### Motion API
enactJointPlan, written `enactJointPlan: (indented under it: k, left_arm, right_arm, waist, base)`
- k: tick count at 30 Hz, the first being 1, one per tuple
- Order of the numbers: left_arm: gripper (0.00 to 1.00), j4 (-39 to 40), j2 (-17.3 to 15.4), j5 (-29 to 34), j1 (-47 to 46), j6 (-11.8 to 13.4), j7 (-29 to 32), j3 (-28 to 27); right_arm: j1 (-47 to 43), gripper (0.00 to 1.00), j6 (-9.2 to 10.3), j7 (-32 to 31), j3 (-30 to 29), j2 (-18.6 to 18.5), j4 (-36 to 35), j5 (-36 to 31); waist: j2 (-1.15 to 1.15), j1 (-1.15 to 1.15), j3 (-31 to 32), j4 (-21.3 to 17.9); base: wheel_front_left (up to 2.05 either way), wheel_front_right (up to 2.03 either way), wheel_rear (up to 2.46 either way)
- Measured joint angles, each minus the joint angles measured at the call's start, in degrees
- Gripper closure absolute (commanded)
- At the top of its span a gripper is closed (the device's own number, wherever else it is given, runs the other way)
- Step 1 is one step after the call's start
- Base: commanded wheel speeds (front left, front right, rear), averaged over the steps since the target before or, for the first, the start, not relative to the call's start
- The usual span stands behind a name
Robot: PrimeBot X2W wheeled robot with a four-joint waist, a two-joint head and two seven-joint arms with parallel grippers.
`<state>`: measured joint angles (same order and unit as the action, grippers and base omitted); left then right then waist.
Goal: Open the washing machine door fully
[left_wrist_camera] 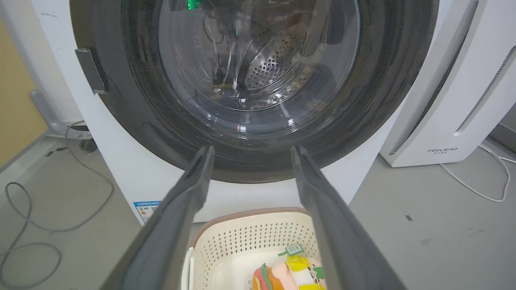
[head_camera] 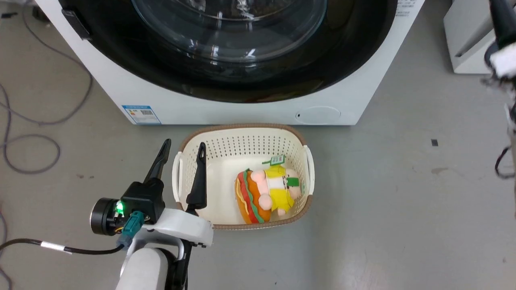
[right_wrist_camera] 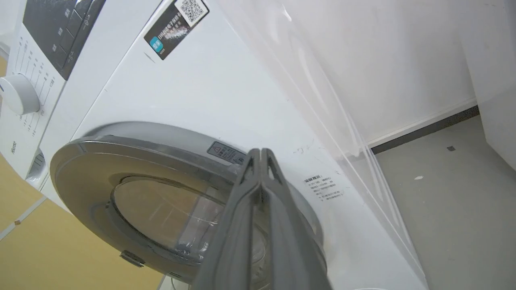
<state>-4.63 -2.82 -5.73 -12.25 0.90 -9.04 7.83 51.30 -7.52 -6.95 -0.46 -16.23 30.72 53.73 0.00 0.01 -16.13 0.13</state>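
left claw [head_camera: 184,143] gapes toward the washing machine door [head_camera: 346,60], right claw [right_wrist_camera: 261,151] pinched together

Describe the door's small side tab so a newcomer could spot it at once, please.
Find the white washing machine, then its round black door. On the door's left edge in the left wrist view sits a small flat tab, the only piece jutting from that glossy ring.

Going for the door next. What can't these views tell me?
- Washing machine door top: cut off by the head view's upper edge.
- Right arm: blurred, cropped by the head view's right edge.
- Blue label print: too small in the head view.
- Plush toy: cut off by the left wrist view's bottom edge.
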Motion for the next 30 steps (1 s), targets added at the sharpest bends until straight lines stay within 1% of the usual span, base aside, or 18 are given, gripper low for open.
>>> enactJointPlan:
  k: [4, 12, 24, 30]
  left_arm:
    - [0.00, 0.1, 0.0, -0.2, -1.2, 0.0, -0.4, 0.6]
    - [0.00, 0.2, 0.0, -1.1, -3.1, 0.5, -1.5, 1.8]
    - [0.00, 0.0, 0.0, -2.6, -5.2, 1.2, -2.7, 3.4]
    - [0.00, -0.1, 0.0, -3.1, -6.7, 1.5, -3.5, 4.3]
  right_arm:
    - [5.4, 1.00, 0.00, -2.2, 1.5, -0.3, 2.5, 1.6]
    - [14.5, 1.00, 0.00, -9.4, 5.6, -0.8, 6.6, 4.7]
    - [24.0, 1.00, 0.00, -20.3, 11.6, -3.1, 9.6, 8.9]
    - [28.0, 1.00, 0.00, -24.8, 14.4, -3.4, 10.7, 10.9]
  waist:
    - [0.00, 0.00, -1.5, 0.0]
    - [0.00, 0.00, -4.2, 0.5]
    - [0.00, 0.00, -8.0, 1.1]
    - [0.00, 0.00, -10.0, 1.1]
  base:
    - [0.00, 0.00, 0.00]
    - [0.00, 0.00, 0.00]
    - [0.00, 0.00, 0.00]
    - [0.00, 0.00, 0.00]
